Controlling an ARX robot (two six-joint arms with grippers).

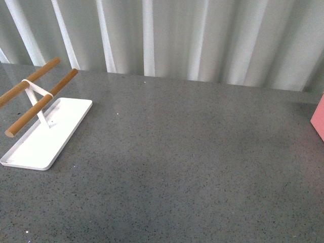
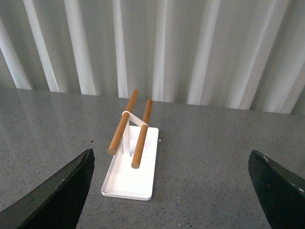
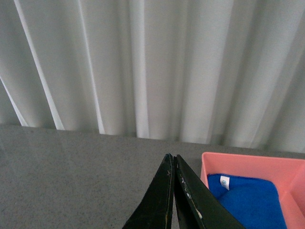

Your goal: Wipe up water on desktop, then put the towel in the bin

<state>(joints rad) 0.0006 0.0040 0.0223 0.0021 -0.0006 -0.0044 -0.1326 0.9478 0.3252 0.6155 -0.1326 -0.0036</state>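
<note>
the left gripper hangs above the desktop with its two dark fingers spread wide apart and nothing between them. straight ahead of it, in the gap between the fingers, sits a flat white tray carrying a white stand with two wooden rods lying side by side above the tray, their cut ends facing the gripper. in the front view the same tray sits at the left side of the speckled grey surface, and neither arm shows there. behind the surface hangs a pale pleated curtain.

the right gripper has its fingers pressed together, tips meeting in a narrow point, with nothing held. just beside those fingers, on the outer side of the right arm, stands the salmon-pink bin, and the blue towel lies inside it, bunched against the bottom, its small white tag turned up near the bin's wall closest to the gripper. the gripper is clear of the towel and of the bin's rim. in the front view only a sliver of the bin shows at the far right edge of the surface, well apart from the tray.
</note>
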